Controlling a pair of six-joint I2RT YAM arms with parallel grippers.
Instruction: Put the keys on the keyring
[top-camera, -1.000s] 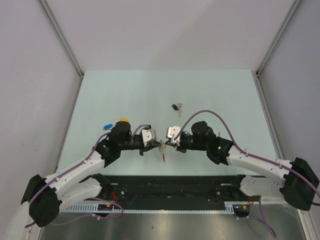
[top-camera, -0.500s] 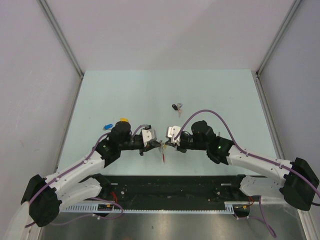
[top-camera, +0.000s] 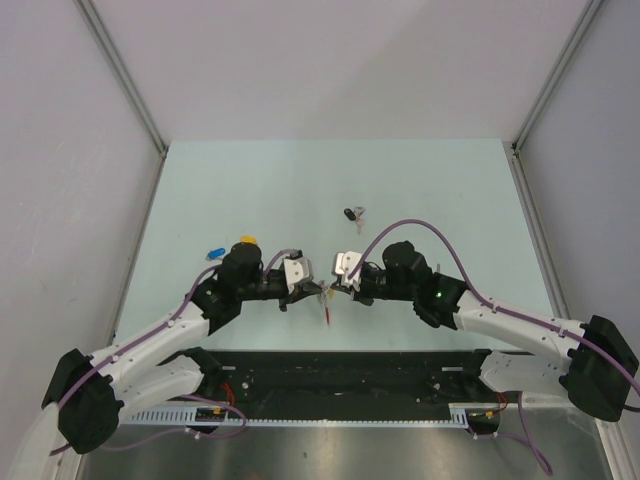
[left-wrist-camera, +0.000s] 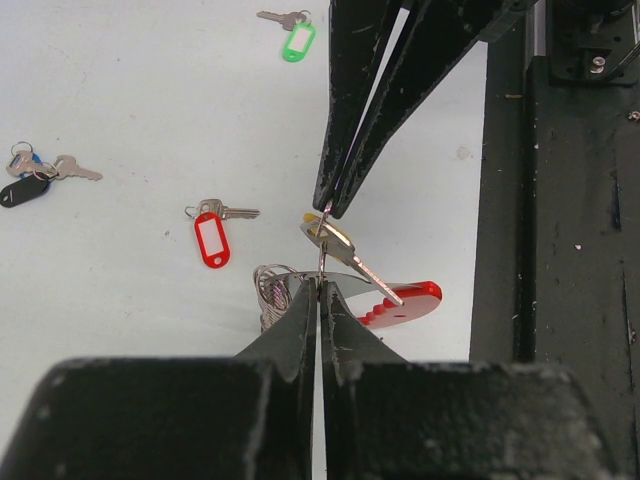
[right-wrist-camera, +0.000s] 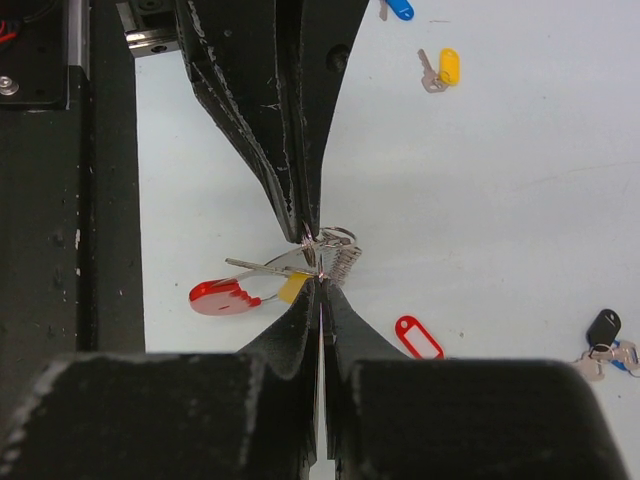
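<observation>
My two grippers meet tip to tip above the near middle of the table. The left gripper (top-camera: 318, 291) (left-wrist-camera: 320, 284) is shut on the keyring (left-wrist-camera: 410, 300), pinching its metal band between the red part and the grey coil (left-wrist-camera: 268, 292). My right gripper (top-camera: 335, 287) (right-wrist-camera: 320, 277) is shut on the thin wire ring of a silver key (left-wrist-camera: 330, 238) with a yellow tag (right-wrist-camera: 293, 288). That key hangs between the two sets of tips, its blade lying across the keyring. The keyring's red end (top-camera: 327, 315) dangles below them.
More keys lie loose on the table: a red-tagged one (left-wrist-camera: 211, 238), a green-tagged one (left-wrist-camera: 297, 40), a yellow-tagged one (right-wrist-camera: 447, 68) (top-camera: 246, 241), a blue-tagged one (top-camera: 214, 253), and a black and blue bunch (top-camera: 352, 213) (left-wrist-camera: 25, 180). A black rail (top-camera: 340, 365) runs along the near edge.
</observation>
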